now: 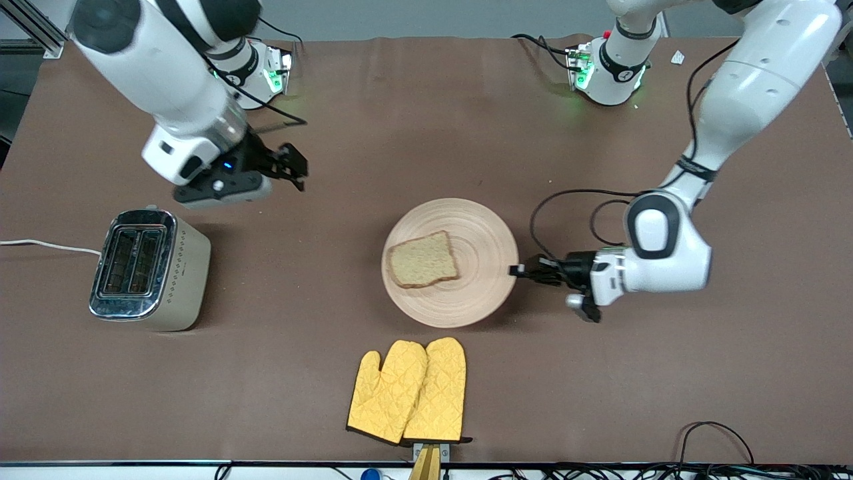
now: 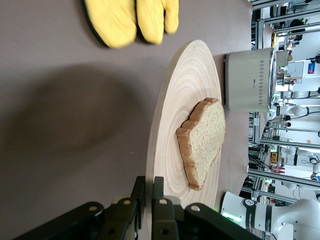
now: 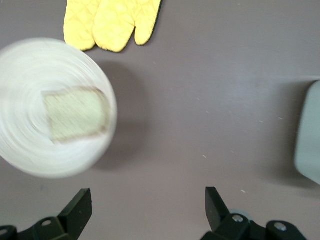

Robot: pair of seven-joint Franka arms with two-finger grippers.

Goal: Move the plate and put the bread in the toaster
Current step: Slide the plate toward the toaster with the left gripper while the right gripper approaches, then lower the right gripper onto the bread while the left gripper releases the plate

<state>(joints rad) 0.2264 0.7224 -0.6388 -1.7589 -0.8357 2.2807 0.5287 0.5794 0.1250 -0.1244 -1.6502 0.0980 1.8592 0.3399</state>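
- Progress: the bread [image 1: 422, 260] lies on the plate [image 1: 480, 230] at mid-desk [image 1: 400, 120]. Both slots of the toaster [image 1: 148, 270], at the right arm's end, are empty. The plate move is judged under way; loading the toaster remains.
- Left end effector [image 1: 519, 271]: fingers [image 2: 161, 214] closed on the plate's rim, at the edge toward the left arm's end.
- Right end effector [image 1: 293, 167]: fingers wide apart, holding nothing, over bare desk above the toaster; this arm is moving.
- Yellow oven mitts [image 1: 408, 390] lie nearer the front camera than the plate.
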